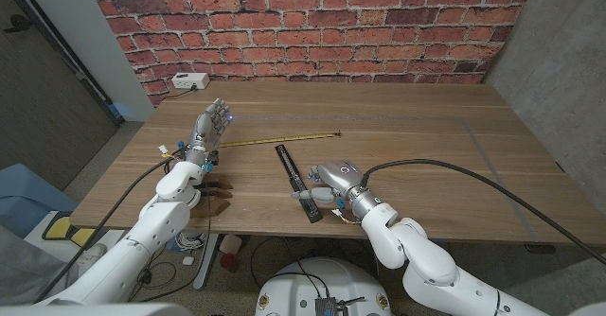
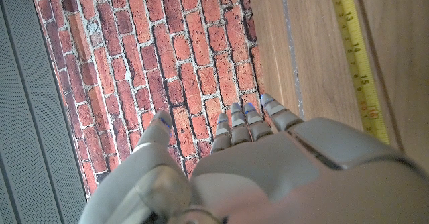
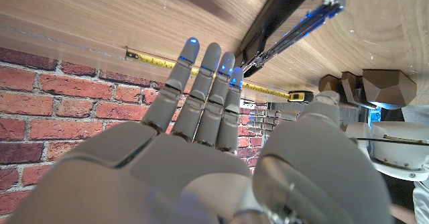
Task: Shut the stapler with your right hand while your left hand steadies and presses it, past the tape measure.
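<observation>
From the head view, one black stapler [image 1: 297, 181] lies opened out flat near the table's [image 1: 426, 155] front edge, beside the right hand [image 1: 333, 179], which is part closed, fingers bent, just at the stapler's near half. One yellow tape measure [image 1: 275, 139] stretches behind it, mid-table; the left hand [image 1: 210, 127] stands open, holding nothing, by its left end, with bare wood all along the right side. Left wrist view: spread fingers [image 2: 244, 120] beside the tape [image 2: 358, 56]. Right wrist view: bent fingers [image 3: 204, 93] before the stapler [image 3: 288, 23] and tape [image 3: 201, 71]
</observation>
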Action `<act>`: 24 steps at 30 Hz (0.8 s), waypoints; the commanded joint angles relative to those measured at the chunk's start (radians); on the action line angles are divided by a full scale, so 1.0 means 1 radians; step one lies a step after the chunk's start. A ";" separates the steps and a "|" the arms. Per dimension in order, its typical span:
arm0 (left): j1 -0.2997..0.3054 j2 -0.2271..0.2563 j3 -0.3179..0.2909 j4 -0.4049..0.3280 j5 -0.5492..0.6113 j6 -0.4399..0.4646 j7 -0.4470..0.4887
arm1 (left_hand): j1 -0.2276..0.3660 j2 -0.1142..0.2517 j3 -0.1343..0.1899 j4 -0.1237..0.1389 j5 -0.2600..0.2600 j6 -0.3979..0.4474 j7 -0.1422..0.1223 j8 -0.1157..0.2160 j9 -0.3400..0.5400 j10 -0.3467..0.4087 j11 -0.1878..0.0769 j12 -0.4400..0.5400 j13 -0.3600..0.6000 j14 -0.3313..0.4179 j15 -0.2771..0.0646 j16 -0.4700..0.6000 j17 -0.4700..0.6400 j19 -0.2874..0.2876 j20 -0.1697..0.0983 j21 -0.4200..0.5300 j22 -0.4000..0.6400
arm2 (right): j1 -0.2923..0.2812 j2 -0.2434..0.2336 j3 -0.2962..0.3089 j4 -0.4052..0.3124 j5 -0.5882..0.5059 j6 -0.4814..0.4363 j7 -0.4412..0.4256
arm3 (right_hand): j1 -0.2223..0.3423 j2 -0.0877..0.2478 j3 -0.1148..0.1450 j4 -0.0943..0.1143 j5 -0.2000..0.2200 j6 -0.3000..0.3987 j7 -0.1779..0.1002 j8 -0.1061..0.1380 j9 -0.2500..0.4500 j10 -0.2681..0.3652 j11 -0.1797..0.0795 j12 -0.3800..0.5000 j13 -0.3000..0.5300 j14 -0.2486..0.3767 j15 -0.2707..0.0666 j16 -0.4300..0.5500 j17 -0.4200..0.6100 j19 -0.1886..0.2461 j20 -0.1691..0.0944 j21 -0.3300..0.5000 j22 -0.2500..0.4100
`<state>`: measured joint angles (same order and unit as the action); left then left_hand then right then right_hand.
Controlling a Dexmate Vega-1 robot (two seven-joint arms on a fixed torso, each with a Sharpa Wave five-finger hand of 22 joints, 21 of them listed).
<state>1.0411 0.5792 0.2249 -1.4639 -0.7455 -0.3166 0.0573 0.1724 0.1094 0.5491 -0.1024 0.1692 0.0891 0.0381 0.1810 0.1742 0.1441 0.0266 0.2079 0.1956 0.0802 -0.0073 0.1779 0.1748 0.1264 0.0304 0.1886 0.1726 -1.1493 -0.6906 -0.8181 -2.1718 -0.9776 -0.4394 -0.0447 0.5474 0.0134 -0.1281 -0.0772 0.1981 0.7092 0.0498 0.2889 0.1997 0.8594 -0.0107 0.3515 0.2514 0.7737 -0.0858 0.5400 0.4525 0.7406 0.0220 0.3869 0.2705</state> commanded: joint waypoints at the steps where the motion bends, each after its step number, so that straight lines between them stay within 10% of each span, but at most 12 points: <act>1: -0.001 -0.002 -0.001 0.002 -0.006 -0.001 -0.007 | -0.007 0.000 0.000 0.005 0.001 0.003 0.003 0.003 0.002 0.004 0.006 0.005 0.002 -0.001 -0.002 0.005 0.003 0.004 -0.003 0.004 0.001 | -0.008 0.025 -0.031 -0.003 -0.088 -0.047 0.025 | -0.011 0.000 -0.009 0.003 0.000 0.009 0.003 0.000 0.001 0.010 -0.002 0.003 0.002 0.012 -0.082 0.005 0.003 0.008 0.003 0.007 0.004; 24: 0.009 -0.001 -0.002 -0.012 -0.005 -0.007 -0.008 | -0.021 -0.007 -0.007 0.010 0.003 0.006 -0.007 0.002 0.001 0.005 0.002 0.005 0.001 -0.002 -0.005 0.004 0.001 0.008 -0.007 0.005 0.001 | -0.012 0.047 -0.050 0.041 -0.216 -0.081 0.048 | -0.016 0.005 -0.013 0.005 0.006 -0.001 -0.016 -0.017 0.003 0.030 -0.023 0.018 0.013 0.037 -0.108 0.002 0.009 0.010 -0.009 0.027 0.019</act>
<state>1.0439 0.5800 0.2239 -1.4689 -0.7491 -0.3174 0.0475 0.1581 0.1028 0.5416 -0.0949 0.1692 0.0892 0.0380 0.1810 0.1721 0.1441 0.0266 0.2079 0.1956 0.0765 -0.0110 0.1779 0.1730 0.1302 0.0267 0.1886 0.1726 -1.1595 -0.6520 -0.8614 -2.1521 -1.1450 -0.5084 -0.0069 0.5318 0.0134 -0.1323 -0.0729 0.1981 0.7090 0.0425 0.2771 0.1999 0.8863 -0.0303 0.3592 0.2601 0.8111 -0.0947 0.5461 0.4571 0.7505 0.0180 0.4069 0.2859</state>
